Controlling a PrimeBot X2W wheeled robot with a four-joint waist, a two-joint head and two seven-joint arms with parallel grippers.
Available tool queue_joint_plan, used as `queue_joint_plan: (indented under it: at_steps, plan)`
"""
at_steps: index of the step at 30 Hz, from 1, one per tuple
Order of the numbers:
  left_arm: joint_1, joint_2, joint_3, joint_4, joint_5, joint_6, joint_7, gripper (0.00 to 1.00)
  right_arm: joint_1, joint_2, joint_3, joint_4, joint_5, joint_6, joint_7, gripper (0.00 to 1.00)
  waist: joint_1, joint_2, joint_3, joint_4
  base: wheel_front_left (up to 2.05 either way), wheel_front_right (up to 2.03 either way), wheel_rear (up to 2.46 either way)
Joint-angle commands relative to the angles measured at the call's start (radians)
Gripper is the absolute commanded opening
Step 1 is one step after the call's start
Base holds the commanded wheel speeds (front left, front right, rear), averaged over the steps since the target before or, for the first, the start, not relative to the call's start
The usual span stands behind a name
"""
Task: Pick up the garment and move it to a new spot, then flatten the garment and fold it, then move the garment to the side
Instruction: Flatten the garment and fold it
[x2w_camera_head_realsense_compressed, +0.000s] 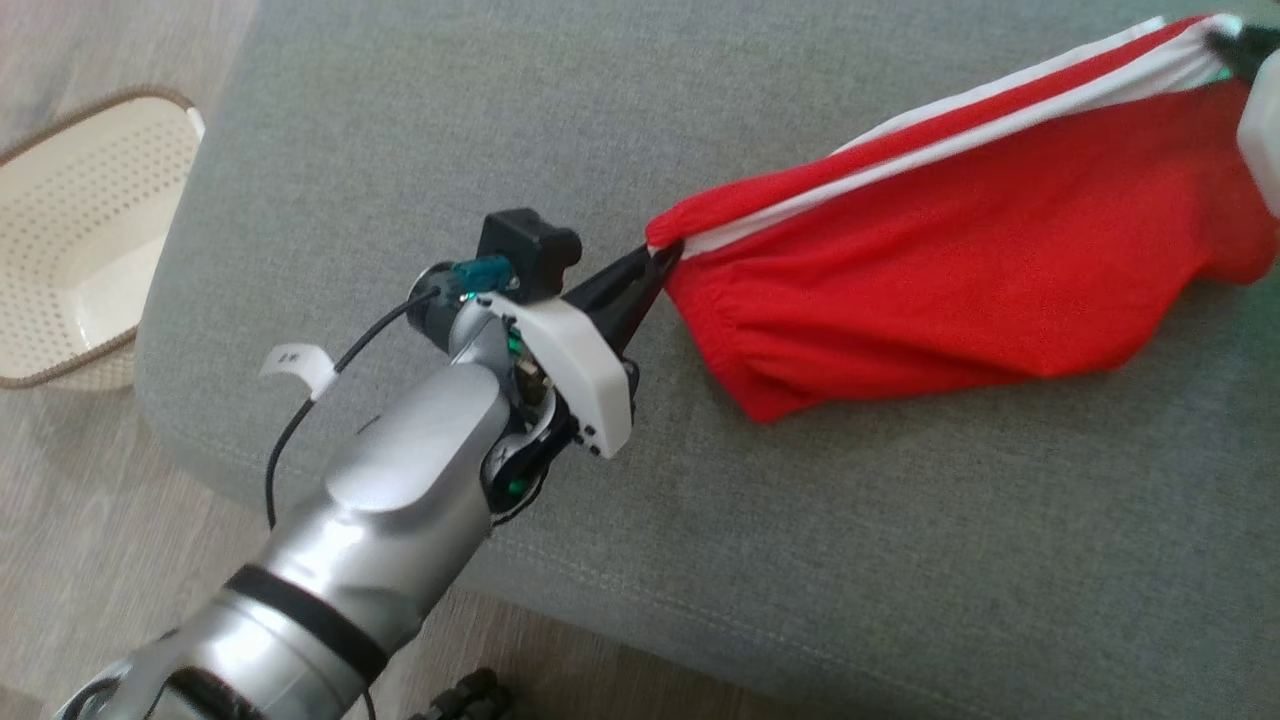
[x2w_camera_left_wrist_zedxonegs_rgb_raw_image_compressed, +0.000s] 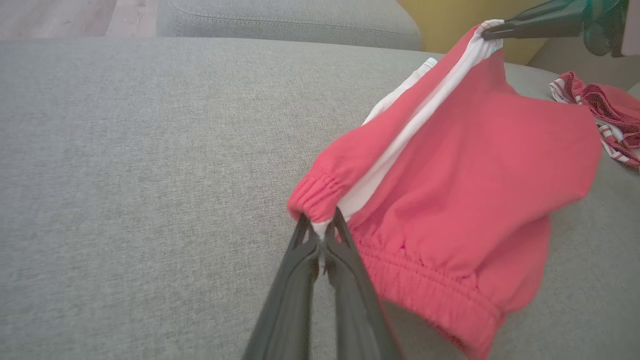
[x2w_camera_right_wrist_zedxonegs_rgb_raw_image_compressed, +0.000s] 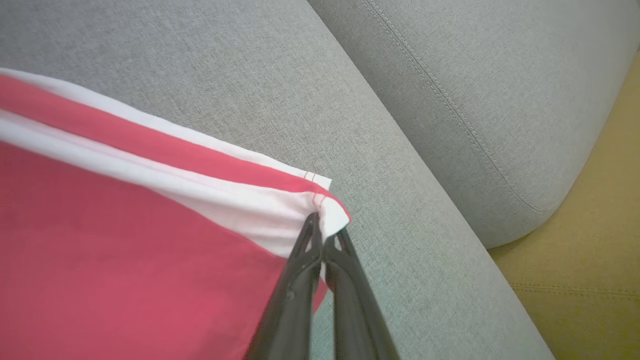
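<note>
The garment (x2w_camera_head_realsense_compressed: 980, 260) is a pair of red shorts with white side stripes, stretched between both grippers above the grey cushion (x2w_camera_head_realsense_compressed: 500, 130). My left gripper (x2w_camera_head_realsense_compressed: 662, 257) is shut on the elastic waistband corner (x2w_camera_left_wrist_zedxonegs_rgb_raw_image_compressed: 320, 200), seen close in the left wrist view (x2w_camera_left_wrist_zedxonegs_rgb_raw_image_compressed: 322, 225). At the far right, my right gripper (x2w_camera_head_realsense_compressed: 1222, 40) is shut on the hem corner with the white stripe (x2w_camera_right_wrist_zedxonegs_rgb_raw_image_compressed: 325, 212); its fingertips (x2w_camera_right_wrist_zedxonegs_rgb_raw_image_compressed: 324, 232) pinch the cloth. The garment's (x2w_camera_left_wrist_zedxonegs_rgb_raw_image_compressed: 475, 175) lower part sags toward the cushion. The right gripper (x2w_camera_left_wrist_zedxonegs_rgb_raw_image_compressed: 492, 32) also appears at the top of the left wrist view.
A cream perforated basket (x2w_camera_head_realsense_compressed: 70, 240) stands on the wooden floor left of the cushion. Another red and white striped cloth (x2w_camera_left_wrist_zedxonegs_rgb_raw_image_compressed: 605, 115) lies on the cushion beyond the garment. A grey backrest (x2w_camera_right_wrist_zedxonegs_rgb_raw_image_compressed: 500, 100) and a yellow surface (x2w_camera_right_wrist_zedxonegs_rgb_raw_image_compressed: 590, 260) border the cushion.
</note>
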Motion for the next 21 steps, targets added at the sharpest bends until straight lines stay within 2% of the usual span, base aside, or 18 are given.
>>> queue_joint_plan:
  at_steps: [1,2,3,4,5,6,7,15,18,21]
  plan:
    - [-0.049,0.017,0.025,-0.009,-0.007,-0.002,-0.012,0.0,-0.014,-0.005,-0.008,-0.003,-0.007,-0.001,0.004,0.0,-0.0001,0.0,0.014,0.006,0.0,0.0,0.0]
    - [-0.059,0.01,0.022,0.008,-0.009,-0.003,-0.017,0.0,-0.019,-0.001,-0.008,0.004,-0.012,-0.001,0.004,0.0,-0.0001,0.0,0.021,0.007,0.0,0.0,0.0]
    - [-0.069,0.003,0.02,0.025,-0.011,-0.003,-0.021,0.0,-0.024,0.004,-0.007,0.012,-0.016,-0.001,0.002,0.2,-0.0001,0.0,0.028,0.008,0.0,0.0,0.0]
    - [-0.078,-0.004,0.016,0.042,-0.011,-0.004,-0.024,0.0,-0.028,0.009,-0.007,0.02,-0.02,-0.001,-0.001,0.71,-0.0001,0.0,0.034,0.008,0.0,0.0,0.0]
    - [-0.088,-0.01,0.013,0.06,-0.011,-0.004,-0.027,0.34,-0.034,0.014,-0.007,0.031,-0.025,-0.001,-0.006,1.0,-0.0001,0.0,0.04,0.008,0.0,0.0,0.0]
    - [-0.096,-0.015,0.011,0.077,-0.012,-0.005,-0.031,0.96,-0.039,0.02,-0.006,0.043,-0.03,-0.001,-0.014,1.0,-0.0001,0.0,0.046,0.008,0.0,0.0,0.0]
    - [-0.112,-0.027,0.009,0.113,-0.014,-0.005,-0.04,1.0,-0.043,0.034,-0.006,0.067,-0.039,-0.001,-0.028,1.0,-0.0001,0.0,0.053,0.007,0.0,0.0,0.0]
    - [-0.135,-0.05,0.049,0.213,-0.01,0.034,-0.089,1.0,-0.031,0.111,-0.028,0.234,-0.051,-0.001,-0.17,1.0,-0.0001,0.0,0.028,-0.019,0.0,0.0,0.0]
    - [-0.12,-0.05,0.103,0.207,-0.019,0.056,-0.095,1.0,0.003,0.147,-0.076,0.306,-0.036,-0.001,-0.253,1.0,-0.0001,0.0,-0.003,-0.035,0.0,0.0,0.0]
    - [-0.079,-0.031,0.182,0.138,0.001,0.081,-0.096,1.0,0.05,0.192,-0.134,0.371,-0.013,-0.001,-0.343,1.0,-0.0001,0.0,-0.041,-0.054,0.0,0.0,0.0]
